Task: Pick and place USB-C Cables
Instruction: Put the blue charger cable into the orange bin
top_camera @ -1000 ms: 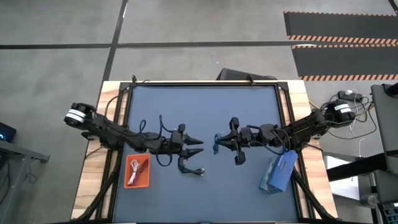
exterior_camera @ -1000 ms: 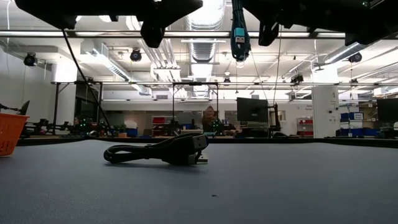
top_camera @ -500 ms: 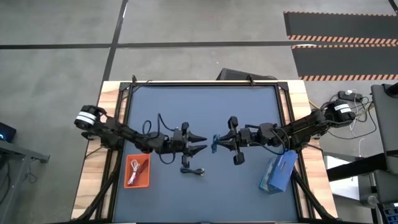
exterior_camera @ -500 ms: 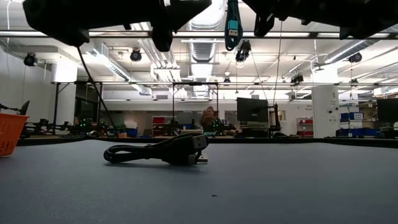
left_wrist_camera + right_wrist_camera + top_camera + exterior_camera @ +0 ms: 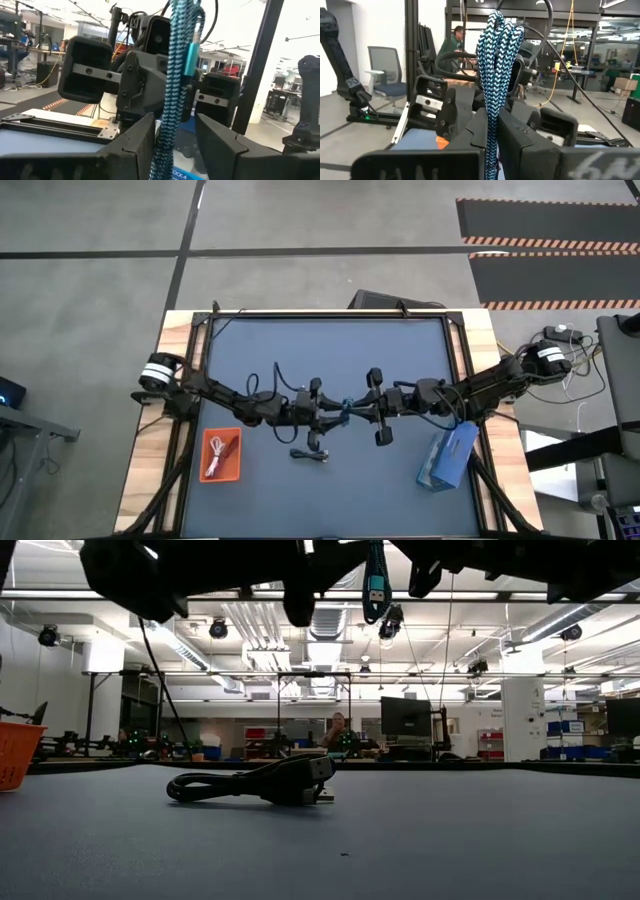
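Note:
My right gripper (image 5: 352,414) is shut on the teal-blue braided USB-C cable (image 5: 496,55), high over the middle of the table. My left gripper (image 5: 335,416) faces it, open, with one finger on either side of the teal cable (image 5: 172,85). The black cable (image 5: 262,784) lies flat on the mat, nearer the near edge than both grippers (image 5: 310,455). The white cable (image 5: 213,460) and the magenta-pink cable (image 5: 222,444) lie in the orange tray (image 5: 235,472) at the near left. My right gripper pinches the teal cable bundle between its two fingers at mid-length (image 5: 492,125), coming level from the table's right, fingers across the bundle. The bundle is lifted clear and stands upright, with a connector end (image 5: 375,588) hanging below. My left gripper: whether its fingers (image 5: 145,145) touch the cable, I cannot tell.
A flat blue box (image 5: 447,457) lies at the near right of the mat. The orange tray's wall (image 5: 18,754) shows at the left of the low view. People and workbenches are in the room beyond the far edge.
My left gripper has moved toward the table's right, away from above the black cable, up to the teal cable, and its open fingers now stand around it. The right gripper has kept its hold on the teal cable. The black cable has not moved.

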Robot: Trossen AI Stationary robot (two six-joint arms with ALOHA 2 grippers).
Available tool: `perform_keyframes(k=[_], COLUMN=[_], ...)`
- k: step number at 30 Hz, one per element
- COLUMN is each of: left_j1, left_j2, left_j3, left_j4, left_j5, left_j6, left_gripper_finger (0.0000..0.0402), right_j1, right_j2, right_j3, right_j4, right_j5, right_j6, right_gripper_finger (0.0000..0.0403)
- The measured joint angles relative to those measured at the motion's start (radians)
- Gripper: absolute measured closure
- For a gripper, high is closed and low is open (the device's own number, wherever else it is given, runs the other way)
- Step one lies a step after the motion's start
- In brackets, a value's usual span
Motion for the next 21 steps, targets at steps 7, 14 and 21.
perform_keyframes(k=[7,14,21], left_j1=[0.004,0.004,0.003], left_j2=[0.015,0.013,0.013], left_j3=[-0.004,-0.008,-0.008], left_j4=[0.003,-0.005,-0.006], left_j5=[0.0,0.0,0.004], left_j6=[-0.002,-0.003,-0.006], left_gripper_finger=[0.0299,0.0381,0.0384], right_j1=[0.0,0.0,-0.002], right_j2=[0.002,0.002,0.002], right_j3=[0.0,0.0,0.0], right_j4=[-0.001,-0.019,-0.019], right_j5=[0.002,0.008,0.016], right_j6=[-0.026,-0.025,0.035], right_gripper_finger=[0.039,0.039,0.0339])
